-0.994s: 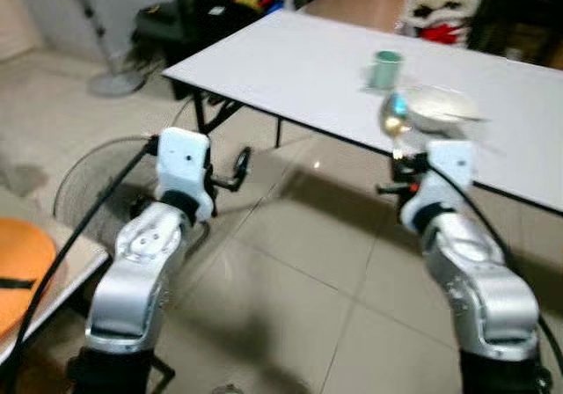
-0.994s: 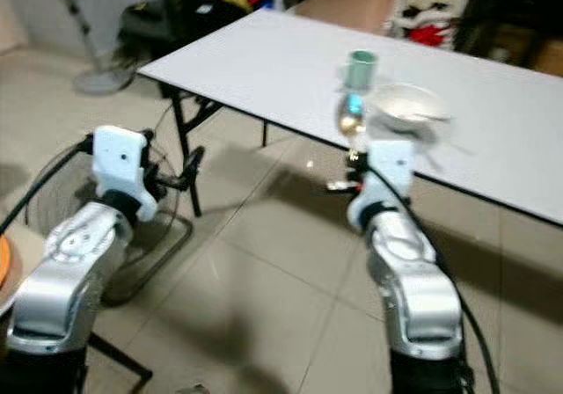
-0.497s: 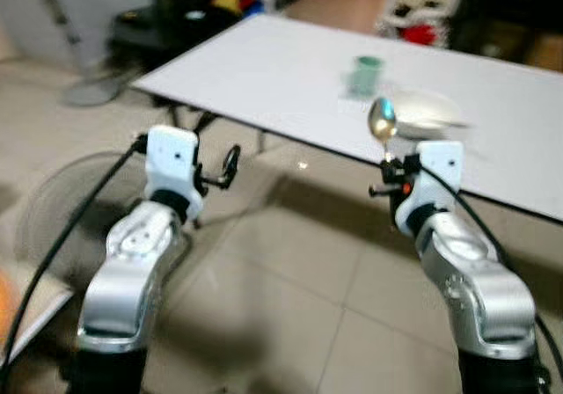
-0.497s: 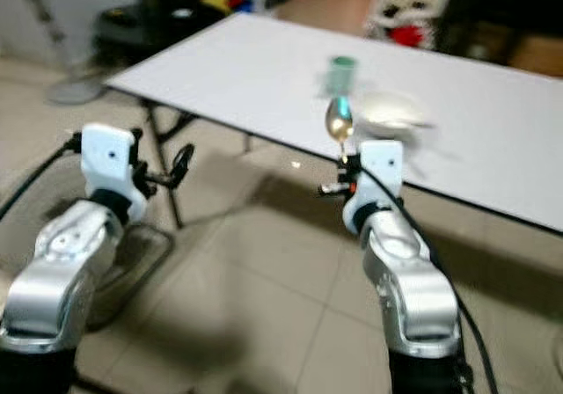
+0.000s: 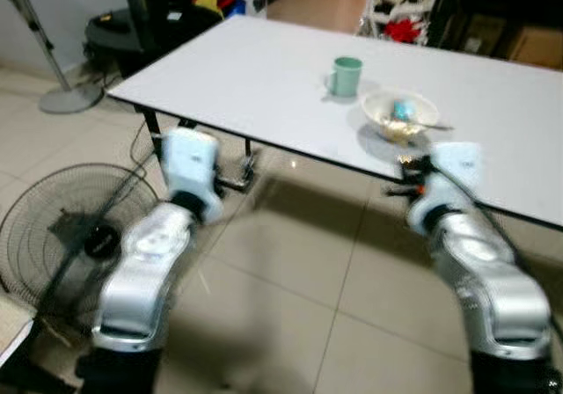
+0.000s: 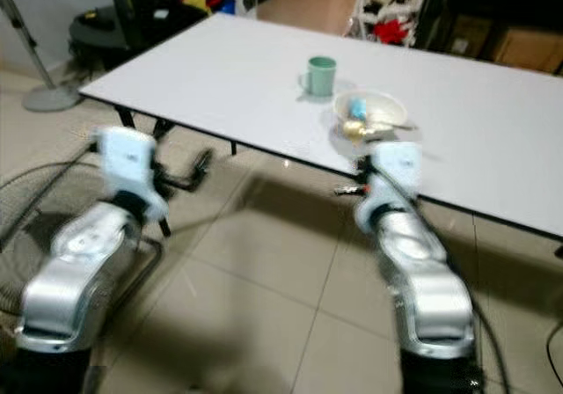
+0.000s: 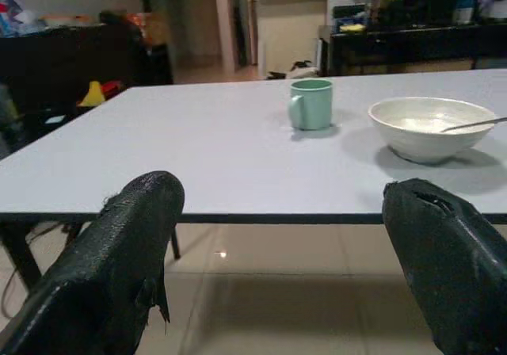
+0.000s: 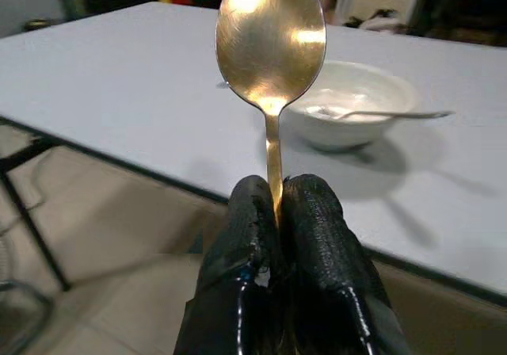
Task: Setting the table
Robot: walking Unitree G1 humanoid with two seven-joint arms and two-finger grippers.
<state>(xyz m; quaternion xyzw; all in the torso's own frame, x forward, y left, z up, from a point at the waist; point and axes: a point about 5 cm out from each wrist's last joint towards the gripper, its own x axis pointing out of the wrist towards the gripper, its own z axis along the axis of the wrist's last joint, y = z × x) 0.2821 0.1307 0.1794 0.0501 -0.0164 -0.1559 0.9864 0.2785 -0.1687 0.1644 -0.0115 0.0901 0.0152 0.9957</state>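
Observation:
My right gripper (image 8: 277,204) is shut on the handle of a golden spoon (image 8: 271,38), which it holds upright just short of the near edge of the white table (image 5: 246,69). On the table stand a green mug (image 5: 347,76) and a white bowl (image 5: 413,104) with another spoon handle (image 7: 475,124) resting in it. The held spoon's head (image 6: 353,123) stands in front of the bowl. My left gripper (image 7: 281,200) is open and holds nothing; it is well above the table's height and points at the mug (image 7: 310,104).
A round floor fan (image 5: 62,227) lies on the tiles at my left. A standing fan's base (image 5: 66,99) and dark furniture with clutter (image 5: 132,33) are beyond the table's left end. The table's black legs (image 5: 154,130) drop near my left arm.
The camera has swung and come nearer the table; the mug and bowl now sit more central. Both arms keep their pose, the spoon still upright in the right gripper.

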